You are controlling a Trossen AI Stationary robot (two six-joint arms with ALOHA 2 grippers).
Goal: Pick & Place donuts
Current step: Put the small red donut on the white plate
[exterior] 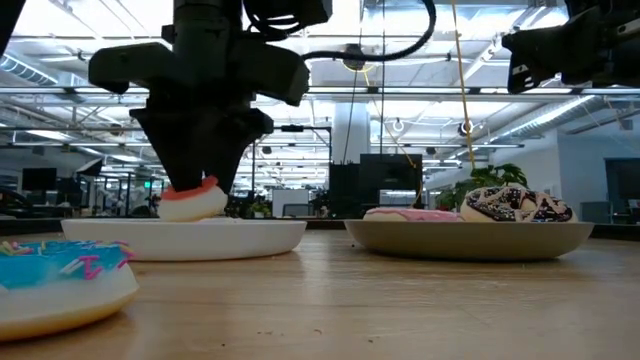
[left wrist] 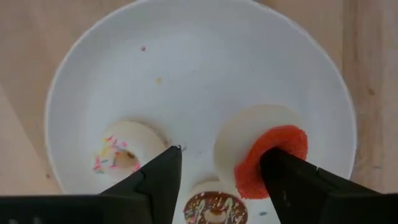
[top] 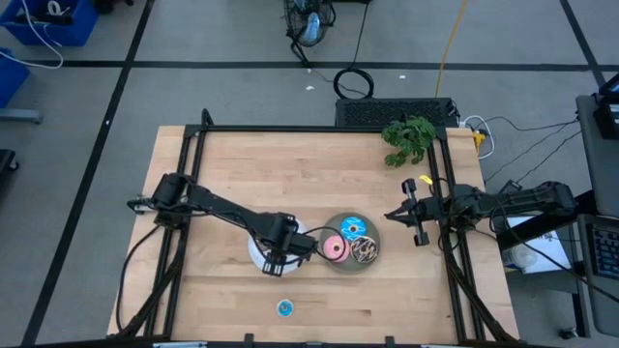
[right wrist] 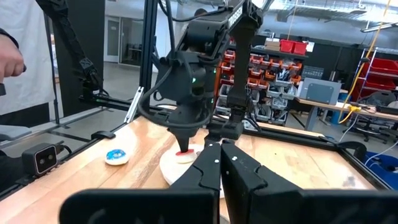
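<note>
Nearest the table's front edge, one small blue donut (top: 284,308) lay alone on the bare wood, well apart from both plates. It was probably waiting its turn to be collected.

Behind it sat the white plate (top: 257,253), with the left gripper (left wrist: 219,163) low over it. Its fingers were spread, and the red donut (left wrist: 264,159) stood tilted against the inside of one finger; whether it was gripped or only touched I cannot tell. In the low view the red donut hung at the fingertips, just above the plate. From that pose I judged it was either being set down or being lifted. Two more tiny donuts lay flat on this plate: a white-pink one (left wrist: 126,151) just beside the other finger, and a brown one (left wrist: 214,209) between the fingers, partly cut off at the picture's edge. That made three on the white plate.

Just beside it was the grey plate (top: 338,264), holding the three larger ones close together: a pink donut (top: 334,249), a blue donut (top: 351,227) and a brown donut (top: 366,249). The sorting looked to go by size, large on grey and tiny on white.

Farther off, the right gripper (top: 392,216) waited above the table near the grey plate, fingers pressed together and holding nothing. Beyond it a green plant (top: 408,138) sat at the table's far edge.

Seven donuts in all, two plates.
</note>
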